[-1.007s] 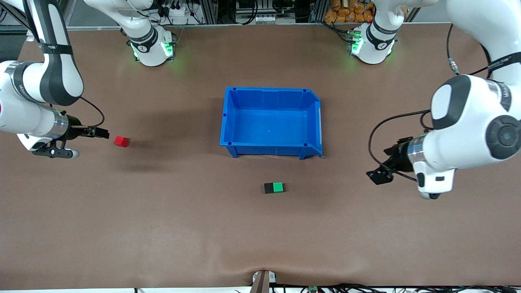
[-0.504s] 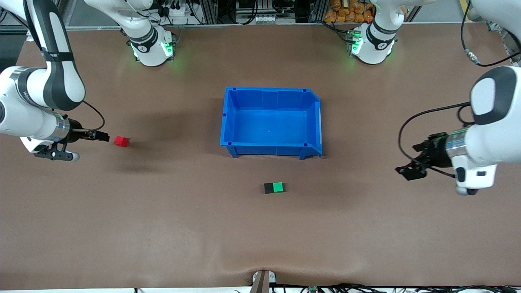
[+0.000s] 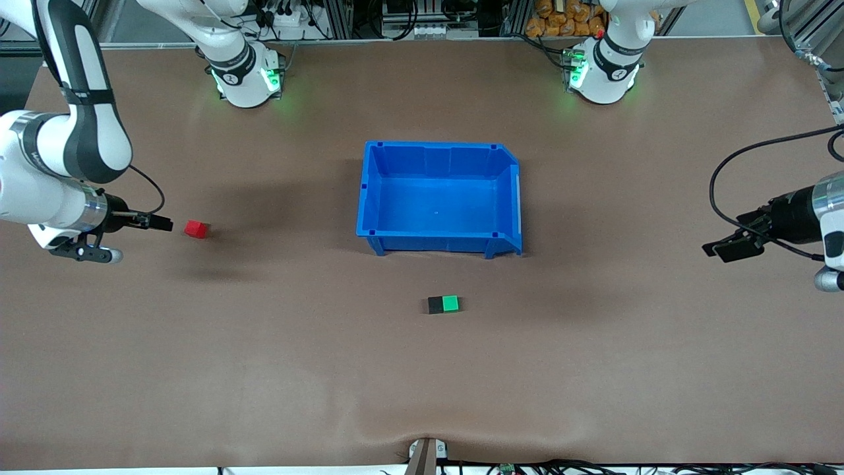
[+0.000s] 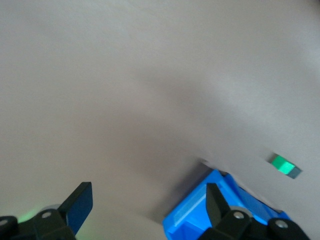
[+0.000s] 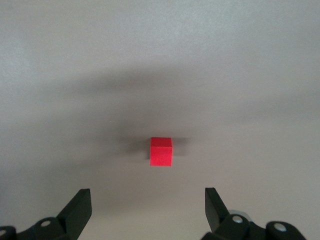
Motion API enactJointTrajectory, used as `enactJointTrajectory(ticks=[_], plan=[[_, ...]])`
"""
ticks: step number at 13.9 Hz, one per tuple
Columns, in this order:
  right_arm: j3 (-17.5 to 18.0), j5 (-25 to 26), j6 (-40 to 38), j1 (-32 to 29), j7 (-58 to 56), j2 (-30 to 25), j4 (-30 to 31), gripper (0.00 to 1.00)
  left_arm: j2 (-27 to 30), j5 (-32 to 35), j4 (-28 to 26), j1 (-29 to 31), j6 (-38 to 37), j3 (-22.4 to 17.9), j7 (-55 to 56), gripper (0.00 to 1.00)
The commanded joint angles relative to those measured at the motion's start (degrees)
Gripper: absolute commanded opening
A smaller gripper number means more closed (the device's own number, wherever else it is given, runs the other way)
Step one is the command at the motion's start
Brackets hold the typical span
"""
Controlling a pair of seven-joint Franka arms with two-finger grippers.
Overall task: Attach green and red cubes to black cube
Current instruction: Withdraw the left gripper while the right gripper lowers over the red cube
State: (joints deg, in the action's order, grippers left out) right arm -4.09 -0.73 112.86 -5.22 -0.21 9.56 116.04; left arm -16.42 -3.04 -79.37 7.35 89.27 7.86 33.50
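Observation:
The green cube [image 3: 450,303] sits joined side by side with the black cube [image 3: 436,305] on the table, nearer the front camera than the blue bin [image 3: 508,198]. The pair also shows in the left wrist view, the green cube [image 4: 282,164] plainest. The red cube [image 3: 196,229] lies alone toward the right arm's end of the table. My right gripper [image 3: 161,224] is open and empty, just short of the red cube [image 5: 161,151], which lies ahead of its fingers. My left gripper [image 3: 725,249] is open and empty, above the table at the left arm's end.
The large blue bin stands empty at the table's middle, and its corner [image 4: 200,210] shows in the left wrist view. The arm bases [image 3: 244,72] stand along the table's back edge.
My left gripper has drawn back from the joined cubes toward the left arm's end of the table. My right gripper has shifted slightly, still beside the red cube.

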Motion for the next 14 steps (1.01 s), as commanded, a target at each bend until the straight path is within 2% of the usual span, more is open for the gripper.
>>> enactJointTrajectory(ticks=[1,5,7,14], plan=[[0.84,0.91,-2.91,-1.19,1.0,0.37,-2.14,1.0,2.7,3.91,-2.02,-0.32,-2.24,1.54,-3.86,1.0],[0.84,0.99,-3.26,-1.72,0.74,2.3,-2.22,1.0,3.85,5.31,-1.49,-0.49,-2.43,1.72,-11.25,1.0],[0.84,0.99,-3.26,-1.63,0.3,2.92,-2.31,1.0,4.11,9.26,-0.71,-0.76,-2.52,2.33,-11.7,1.0],[0.84,0.82,-2.56,-2.16,0.13,4.68,-2.49,1.0,6.65,9.62,-0.26,-0.14,-2.61,2.51,-13.02,1.0]])
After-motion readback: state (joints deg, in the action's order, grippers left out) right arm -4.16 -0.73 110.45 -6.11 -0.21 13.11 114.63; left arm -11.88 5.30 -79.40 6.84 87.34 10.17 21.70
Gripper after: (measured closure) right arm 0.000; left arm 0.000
